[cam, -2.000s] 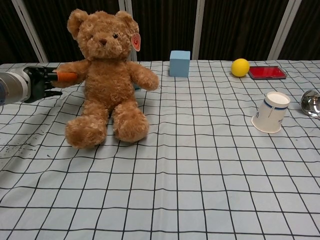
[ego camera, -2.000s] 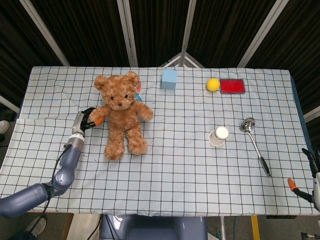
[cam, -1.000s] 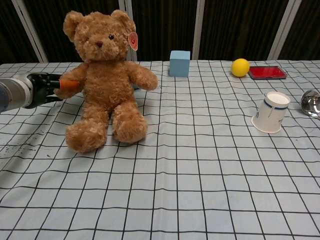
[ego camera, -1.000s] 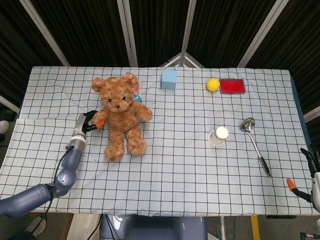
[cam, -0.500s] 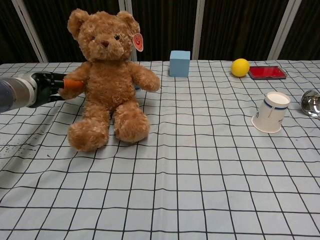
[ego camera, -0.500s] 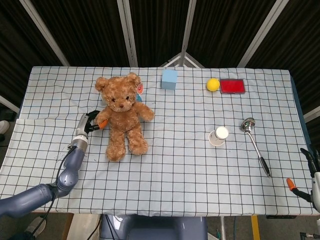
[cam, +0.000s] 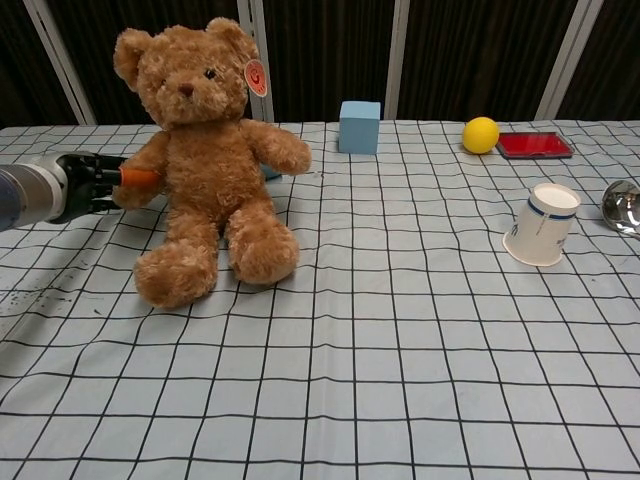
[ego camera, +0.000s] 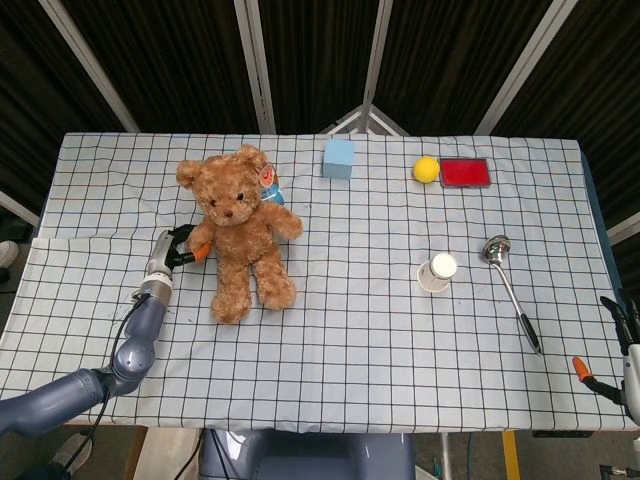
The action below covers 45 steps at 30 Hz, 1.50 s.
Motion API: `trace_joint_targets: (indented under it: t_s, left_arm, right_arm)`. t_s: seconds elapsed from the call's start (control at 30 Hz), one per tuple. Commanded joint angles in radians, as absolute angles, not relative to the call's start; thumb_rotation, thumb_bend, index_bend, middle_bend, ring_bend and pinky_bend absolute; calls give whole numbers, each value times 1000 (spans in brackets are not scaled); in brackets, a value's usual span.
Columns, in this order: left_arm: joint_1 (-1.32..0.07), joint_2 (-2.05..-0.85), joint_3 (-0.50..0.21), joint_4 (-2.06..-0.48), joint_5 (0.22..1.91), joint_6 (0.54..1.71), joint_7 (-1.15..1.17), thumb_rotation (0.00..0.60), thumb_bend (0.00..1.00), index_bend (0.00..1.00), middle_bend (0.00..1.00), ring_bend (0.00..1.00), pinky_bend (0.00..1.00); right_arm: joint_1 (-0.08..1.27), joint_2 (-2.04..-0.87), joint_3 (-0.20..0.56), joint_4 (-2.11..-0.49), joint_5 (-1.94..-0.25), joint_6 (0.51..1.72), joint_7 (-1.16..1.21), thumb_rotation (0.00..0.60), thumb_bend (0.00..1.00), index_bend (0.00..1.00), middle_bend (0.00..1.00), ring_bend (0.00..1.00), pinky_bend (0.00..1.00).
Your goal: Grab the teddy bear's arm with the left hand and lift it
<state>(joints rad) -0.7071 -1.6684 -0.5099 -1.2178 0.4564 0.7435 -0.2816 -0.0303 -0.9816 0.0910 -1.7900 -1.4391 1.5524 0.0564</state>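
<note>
A dark slatted wall with pale metal struts backs the table (ego camera: 330,330), which is covered in a light blue cloth with a black grid; the cloth shows a fold along its left side in the head view. On it, toward the far edge, stand a light blue cube (ego camera: 339,158), a yellow ball (ego camera: 426,169) and, just beside the ball, a flat red box (ego camera: 464,172). Nearer the right side a white paper cup (cam: 541,224) stands upside down, and a metal ladle (ego camera: 509,290) lies beside it with its bowl toward the far edge.

The teddy bear (ego camera: 239,229) sits on the left half of the table, leaning toward the left hand (ego camera: 174,249), legs stretched toward the robot and a round tag at its ear. The left arm reaches in low from the near left corner, forearm close to the cloth. Its hand pinches the end of the bear's arm between dark fingers and an orange-tipped one (cam: 138,178). The right hand (ego camera: 622,335) shows only at the right edge, raised above the table, its fingers spread open.
</note>
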Motion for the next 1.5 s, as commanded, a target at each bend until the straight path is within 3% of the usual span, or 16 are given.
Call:
trace_joint_targets:
  t_s: [0.03,0.17,0.23,0.3,0.43,0.5,0.63,0.93,1.33,1.5]
  left_arm:
    - [-704,-1672,-506,-1198,432,727,-279,600,507,459,430,18,0]
    - [-707,-1675,-514,-1189,432,708,-287,600,474,437,404,14,0]
    - [-707,-1668,-516,-1206,461,709,-286,600,430,381,364,8,0]
    - [-705,-1661,-515,-1227,499,718,-286,600,380,298,295,2,0]
    - [-699,-1637,-496,-1274,586,729,-271,600,272,123,51,0,0]
    - [-696,-1621,-478,-1298,637,742,-252,600,237,73,5,0,0]
    - [-681,-1596,-456,-1345,710,768,-241,600,203,15,0,0,0]
    - [-651,-1491,-410,-1483,804,842,-154,600,199,0,0,0,0]
    - [-531,-1218,-428,-1833,989,1009,-128,600,199,2,0,0,0]
    - [-459,-1066,-370,-2034,1073,1110,29,600,199,36,0,0,0]
  right_arm:
    - [-31,-981,90,-1791,-1442,1554,56,600,250,123,22,65,0]
    - [-30,-983,88,-1792,-1445,1554,51,600,250,124,22,65,0]
    - [-29,-984,89,-1791,-1444,1553,50,600,250,124,22,65,0]
    - [-28,-985,90,-1791,-1444,1553,49,600,250,124,22,65,0]
    - [-27,-986,89,-1791,-1446,1550,49,600,250,123,22,65,0]
    - [-27,-986,87,-1792,-1450,1550,49,600,250,123,22,65,0]
    - [-28,-986,86,-1794,-1454,1555,51,600,250,124,22,65,0]
    - [-27,-984,84,-1794,-1457,1551,57,600,250,123,22,65,0]
    - [-26,-985,80,-1807,-1461,1549,44,600,250,124,22,65,0]
    - [-25,-985,79,-1811,-1466,1550,45,600,250,124,22,65,0]
